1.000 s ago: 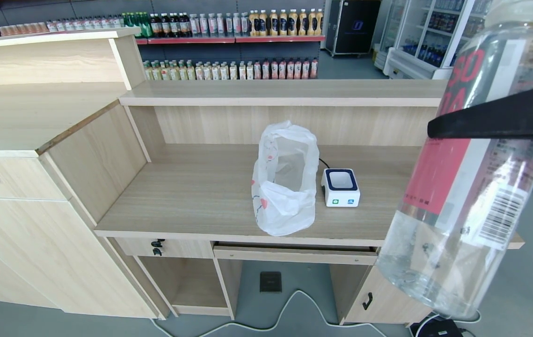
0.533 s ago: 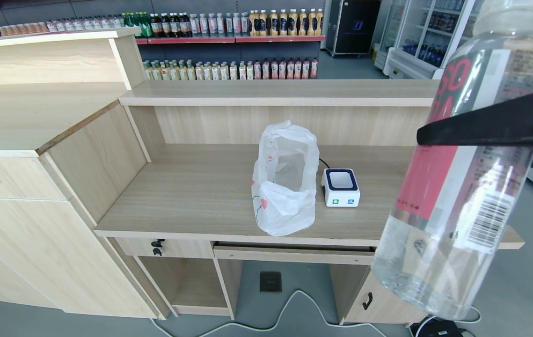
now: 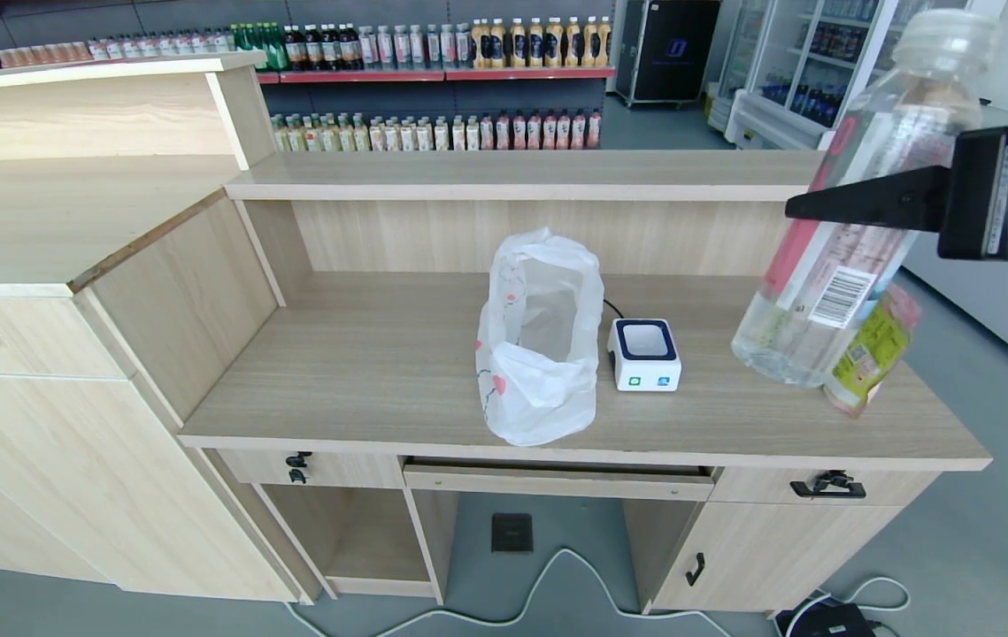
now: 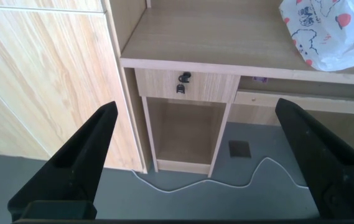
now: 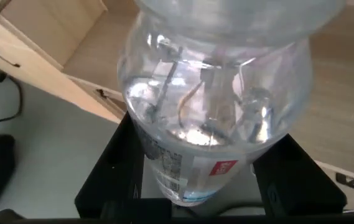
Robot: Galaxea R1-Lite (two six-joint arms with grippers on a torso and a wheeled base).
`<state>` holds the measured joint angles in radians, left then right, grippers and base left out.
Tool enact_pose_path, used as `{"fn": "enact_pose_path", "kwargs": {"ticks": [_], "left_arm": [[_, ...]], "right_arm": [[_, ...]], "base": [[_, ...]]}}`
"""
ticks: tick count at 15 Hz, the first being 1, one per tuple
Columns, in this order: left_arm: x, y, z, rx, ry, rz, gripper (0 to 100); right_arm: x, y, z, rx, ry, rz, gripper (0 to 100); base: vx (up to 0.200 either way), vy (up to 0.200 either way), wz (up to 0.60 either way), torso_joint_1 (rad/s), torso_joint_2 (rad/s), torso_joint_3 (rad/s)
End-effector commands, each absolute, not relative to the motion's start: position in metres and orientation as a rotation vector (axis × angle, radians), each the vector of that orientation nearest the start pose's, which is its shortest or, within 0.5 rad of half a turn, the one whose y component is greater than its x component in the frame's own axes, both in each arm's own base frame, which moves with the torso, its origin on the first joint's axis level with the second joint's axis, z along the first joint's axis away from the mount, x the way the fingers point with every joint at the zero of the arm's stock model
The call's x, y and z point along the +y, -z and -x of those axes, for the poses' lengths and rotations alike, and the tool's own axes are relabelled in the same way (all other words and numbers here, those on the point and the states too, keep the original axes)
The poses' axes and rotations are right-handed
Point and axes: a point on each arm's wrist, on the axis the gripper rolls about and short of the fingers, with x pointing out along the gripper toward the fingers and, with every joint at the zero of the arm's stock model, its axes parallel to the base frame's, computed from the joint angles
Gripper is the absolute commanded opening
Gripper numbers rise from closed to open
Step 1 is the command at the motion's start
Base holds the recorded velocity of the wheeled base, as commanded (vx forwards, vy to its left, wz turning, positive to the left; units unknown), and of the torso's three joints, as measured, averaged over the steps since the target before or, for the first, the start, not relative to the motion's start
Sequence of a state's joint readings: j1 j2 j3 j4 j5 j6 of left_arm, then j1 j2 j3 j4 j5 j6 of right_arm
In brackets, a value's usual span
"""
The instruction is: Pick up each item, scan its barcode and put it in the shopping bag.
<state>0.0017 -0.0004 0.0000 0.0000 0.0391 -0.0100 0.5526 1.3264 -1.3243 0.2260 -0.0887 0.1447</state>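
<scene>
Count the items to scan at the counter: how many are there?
2. A clear bottle is held in the right gripper over the counter's right end; a yellow-green item stands on the counter just behind it. Others may be hidden behind them.

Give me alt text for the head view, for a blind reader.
The right gripper holds a clear plastic bottle, tilted, above the right end of a wooden counter. Mid-counter stands an open white shopping bag, with a barcode scanner just right of it.
</scene>
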Motion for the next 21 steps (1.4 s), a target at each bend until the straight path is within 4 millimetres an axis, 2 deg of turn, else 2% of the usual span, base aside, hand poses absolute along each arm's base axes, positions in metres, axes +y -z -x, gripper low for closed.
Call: {"fn": "enact_pose_path", "kwargs": {"ticks": [1, 6, 10, 13, 15, 21], "left_arm": [[0.001, -0.075, 0.023, 0.0, -0.041, 0.011, 100], [0.001, -0.075, 0.023, 0.0, -0.041, 0.011, 100], [0.001, -0.075, 0.023, 0.0, -0.041, 0.011, 100], [0.001, -0.075, 0.023, 0.0, -0.041, 0.011, 100], [0.001, -0.075, 0.023, 0.0, -0.041, 0.011, 100], [0.001, -0.075, 0.023, 0.0, -0.041, 0.011, 100]], "right_arm": [[0.06, -0.297, -0.213, 0.245, -0.19, 0.012, 0], [0.024, -0.256, -0.243, 0.101, -0.005, 0.135, 0], [0.006, -0.248, -0.267, 0.002, 0.165, 0.303, 0], [0.001, -0.22, -0.271, -0.072, 0.215, 0.399, 0], [-0.001, -0.219, -0.276, -0.078, 0.224, 0.436, 0], [-0.001, -0.227, -0.301, -0.109, 0.246, 0.555, 0]], "base": [[0.0, 0.0, 0.0, 0.0, 0.0, 0.0], [0.0, 0.0, 0.0, 0.0, 0.0, 0.0], [0.0, 0.0, 0.0, 0.0, 0.0, 0.0], [0.0, 0.0, 0.0, 0.0, 0.0, 0.0], [0.0, 0.0, 0.0, 0.0, 0.0, 0.0], [0.0, 0.0, 0.6, 0.003, 0.0, 0.002]]}}
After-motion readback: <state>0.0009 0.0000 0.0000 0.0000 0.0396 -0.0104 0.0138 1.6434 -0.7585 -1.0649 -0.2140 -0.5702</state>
